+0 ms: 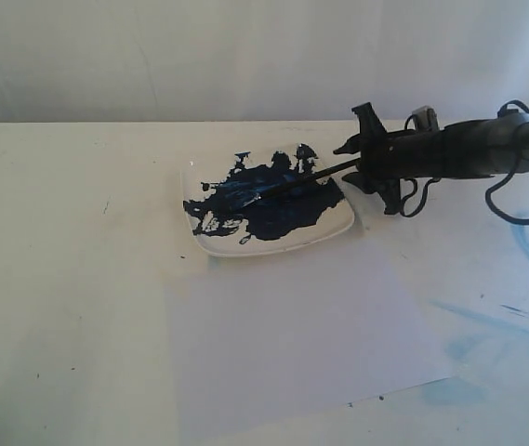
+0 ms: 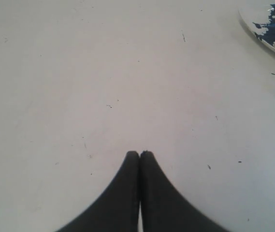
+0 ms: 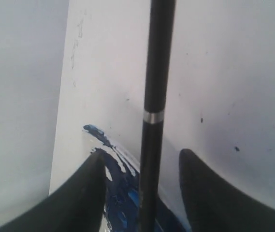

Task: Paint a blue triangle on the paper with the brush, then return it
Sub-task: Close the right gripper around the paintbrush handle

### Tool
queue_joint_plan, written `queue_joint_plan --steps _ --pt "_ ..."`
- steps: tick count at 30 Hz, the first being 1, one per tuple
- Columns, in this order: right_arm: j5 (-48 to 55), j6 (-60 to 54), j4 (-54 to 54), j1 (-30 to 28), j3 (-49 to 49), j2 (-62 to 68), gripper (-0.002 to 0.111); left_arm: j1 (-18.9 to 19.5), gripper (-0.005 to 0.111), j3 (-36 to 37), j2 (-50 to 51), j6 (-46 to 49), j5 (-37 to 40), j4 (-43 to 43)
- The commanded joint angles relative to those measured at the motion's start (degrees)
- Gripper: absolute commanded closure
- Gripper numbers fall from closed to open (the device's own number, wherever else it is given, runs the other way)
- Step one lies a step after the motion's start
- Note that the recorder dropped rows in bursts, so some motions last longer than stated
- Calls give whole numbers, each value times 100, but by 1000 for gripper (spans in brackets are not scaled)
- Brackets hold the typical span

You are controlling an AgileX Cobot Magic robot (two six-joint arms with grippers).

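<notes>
A square white dish (image 1: pixel 216 243) holds a big dark-blue paint blotch (image 1: pixel 283 209). The brush (image 1: pixel 292 183) lies across it, bristles in the paint and black handle pointing right. My right gripper (image 1: pixel 348 165) is at the dish's right edge, open. In the right wrist view the brush (image 3: pixel 155 72) runs between the spread fingers of the right gripper (image 3: pixel 142 157), with a gap on each side. The paper (image 1: pixel 292 344) lies in front of the dish, plain white; no blue triangle is in view. My left gripper (image 2: pixel 139 153) is shut and empty above bare tabletop, with the dish's rim (image 2: pixel 253 24) off to one side.
Pale-blue smears (image 1: pixel 487 325) mark the tabletop right of the paper. A black cable (image 1: pixel 515 218) loops under the right arm. A white wall stands behind the table's far edge.
</notes>
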Motion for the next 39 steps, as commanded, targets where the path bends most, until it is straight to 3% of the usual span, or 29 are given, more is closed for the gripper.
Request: queue_joint_plan --steps 1,22,39 --pt "-20 27 67 38 -47 60 63 -22 107 25 -27 -6 1 -16" --pt "-210 15 344 125 -262 284 64 -22 107 25 -27 -6 1 -16" --pt "-495 15 344 125 -262 284 78 -22 107 25 -27 -6 1 -16"
